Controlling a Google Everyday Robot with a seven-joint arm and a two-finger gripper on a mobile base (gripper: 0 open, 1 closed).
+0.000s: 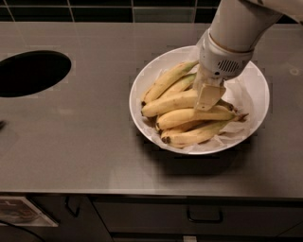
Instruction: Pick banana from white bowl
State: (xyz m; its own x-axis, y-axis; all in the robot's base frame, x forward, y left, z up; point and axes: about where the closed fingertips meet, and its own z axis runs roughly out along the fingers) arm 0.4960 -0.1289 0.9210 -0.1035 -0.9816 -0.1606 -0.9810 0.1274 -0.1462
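Observation:
The white bowl (255, 80) stands on the right half of the grey counter, lined with crinkled white paper. Several yellow bananas (189, 116) lie in it, stacked side by side with their dark tips pointing left. My gripper (208, 97) reaches down from the upper right on the white arm (236, 28) and sits on the top of the banana pile, touching the upper bananas near the bowl's middle. The arm hides the bananas' far ends and part of the bowl's back rim.
A dark oval hole (31, 73) is cut into the counter at the far left. Dark tiles (118, 9) run along the back wall. Below the counter's front edge are cabinet drawers with a handle (204, 218).

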